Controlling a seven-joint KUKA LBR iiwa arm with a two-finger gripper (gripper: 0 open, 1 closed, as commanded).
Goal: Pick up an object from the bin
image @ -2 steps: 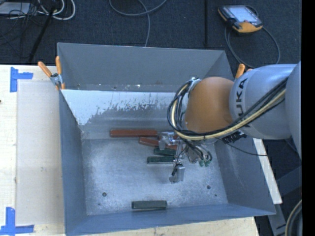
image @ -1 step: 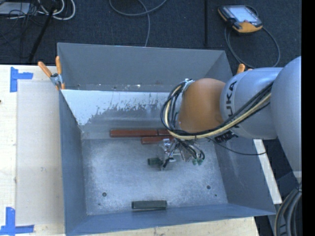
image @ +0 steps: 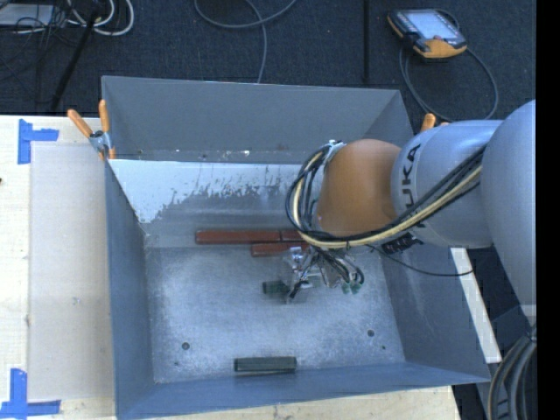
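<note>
My gripper (image: 297,287) reaches down under the orange cover, near the middle of the bin floor. Right at its tips lies a small dark object (image: 278,289), partly covered by the gripper. Just behind it, toward the back wall, lie two reddish-brown sticks: a long one (image: 236,236) and a shorter one (image: 271,250), their right ends hidden under the arm. Whether the small dark object sits between the fingers is hidden.
A dark flat rectangular bar (image: 265,366) lies near the front wall of the bin. The arm and its cables cover the right middle of the bin. The left half of the floor holds no other things.
</note>
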